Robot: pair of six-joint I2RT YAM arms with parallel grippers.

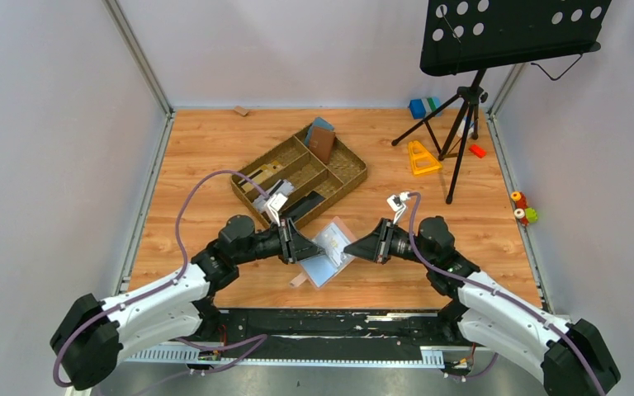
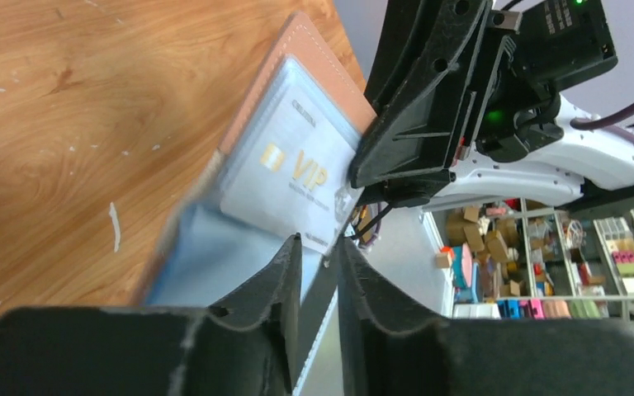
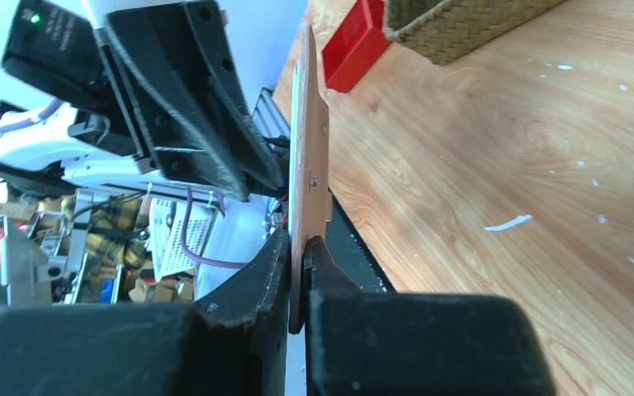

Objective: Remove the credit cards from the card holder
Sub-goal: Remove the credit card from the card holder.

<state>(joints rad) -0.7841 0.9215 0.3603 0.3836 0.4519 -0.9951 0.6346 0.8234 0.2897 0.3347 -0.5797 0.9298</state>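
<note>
The card holder (image 1: 331,250) is open between my two grippers, tan-brown outside and blue-grey inside, with its small tan tab (image 1: 299,280) hanging near the table. My right gripper (image 1: 350,247) is shut on the holder's tan edge (image 3: 309,148), which shows edge-on in the right wrist view between its tips (image 3: 301,243). In the left wrist view a pale card marked VIP (image 2: 293,177) sits in a clear sleeve on the holder (image 2: 314,49). My left gripper (image 2: 320,243) is opening at that card's lower corner; it also shows in the top view (image 1: 307,246).
A woven divided tray (image 1: 352,176) stands behind, holding a dark reddish-brown wallet with a blue one (image 1: 322,142). A red block (image 3: 355,45) lies by the tray. A music stand tripod (image 1: 462,107), a yellow triangle (image 1: 421,157) and small toys (image 1: 524,208) are at the right.
</note>
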